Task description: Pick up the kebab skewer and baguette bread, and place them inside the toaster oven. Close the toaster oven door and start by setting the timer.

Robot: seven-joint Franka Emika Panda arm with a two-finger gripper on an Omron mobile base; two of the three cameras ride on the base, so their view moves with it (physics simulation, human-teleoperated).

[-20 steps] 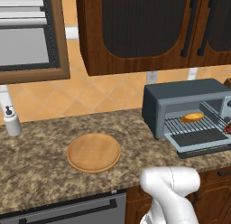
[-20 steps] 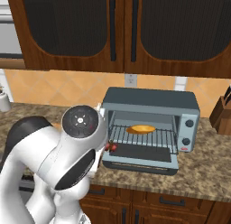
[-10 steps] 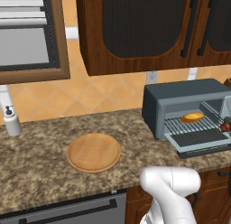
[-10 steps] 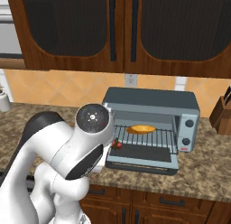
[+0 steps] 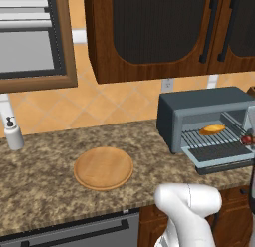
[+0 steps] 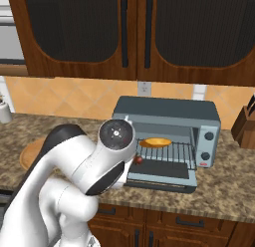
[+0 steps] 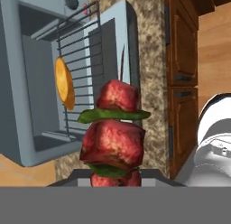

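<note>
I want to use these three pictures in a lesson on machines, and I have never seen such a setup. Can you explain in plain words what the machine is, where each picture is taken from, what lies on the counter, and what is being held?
This is a computer-rendered kitchen. The machine is a white robot arm on a drivable base. Two pictures come from cameras on that base, behind the arm to its left and right. The third comes from a camera on the arm's hand, looking along its tool.

On the speckled stone counter lie a round wooden plate, a small white bottle and a blue-grey toaster oven. Its door is folded down open, and a golden baguette bread rests on the wire rack inside.

The tool is shut on a kebab skewer of red meat chunks and green pieces, held just in front of the open oven.
</note>
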